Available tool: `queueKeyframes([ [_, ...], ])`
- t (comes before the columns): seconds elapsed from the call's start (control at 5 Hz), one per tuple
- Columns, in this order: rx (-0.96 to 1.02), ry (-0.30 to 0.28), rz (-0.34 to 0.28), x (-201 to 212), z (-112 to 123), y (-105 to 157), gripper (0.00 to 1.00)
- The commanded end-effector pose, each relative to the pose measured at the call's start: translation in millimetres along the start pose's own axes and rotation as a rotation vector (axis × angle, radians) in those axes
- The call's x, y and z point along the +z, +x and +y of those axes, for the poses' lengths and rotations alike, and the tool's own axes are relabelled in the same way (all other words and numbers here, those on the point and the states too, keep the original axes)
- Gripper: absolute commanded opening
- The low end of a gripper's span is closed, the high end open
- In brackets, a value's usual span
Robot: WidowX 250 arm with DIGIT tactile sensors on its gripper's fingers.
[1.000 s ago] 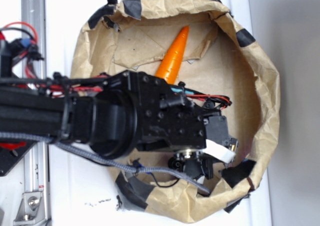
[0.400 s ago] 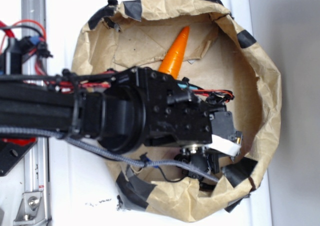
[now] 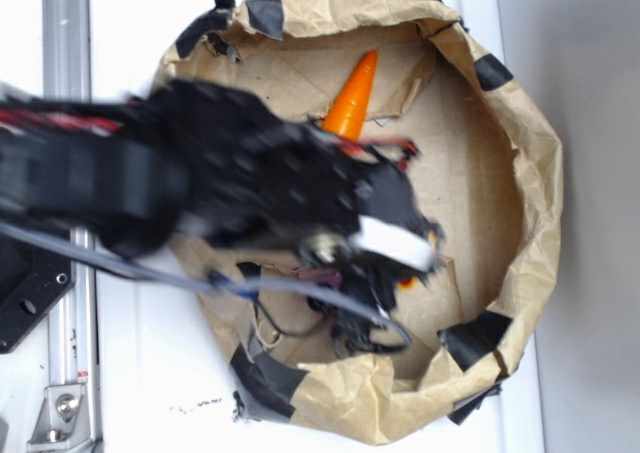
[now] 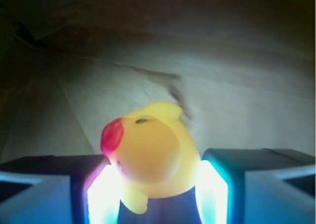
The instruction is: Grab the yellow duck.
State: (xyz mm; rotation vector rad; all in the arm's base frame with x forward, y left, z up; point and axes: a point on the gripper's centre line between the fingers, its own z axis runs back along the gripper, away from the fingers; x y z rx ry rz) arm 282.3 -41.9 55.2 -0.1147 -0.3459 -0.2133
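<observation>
The exterior view looks straight down from above onto a brown paper nest, taking in its whole rim. The wrist view sits low inside it, facing forward between the gripper fingers, very close to the yellow duck. Both share the paper floor.

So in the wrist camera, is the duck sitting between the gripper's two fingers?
Yes, the yellow duck sits squeezed between the gripper fingers, which press against both its sides.
</observation>
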Motion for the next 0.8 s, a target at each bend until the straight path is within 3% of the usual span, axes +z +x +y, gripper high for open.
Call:
queueKeyframes([
  [0.0,0.143,0.078,0.009,44.1,9.1,1.8,0.00],
  [0.6,0.184,0.109,0.052,28.3,14.8,1.9,0.00],
])
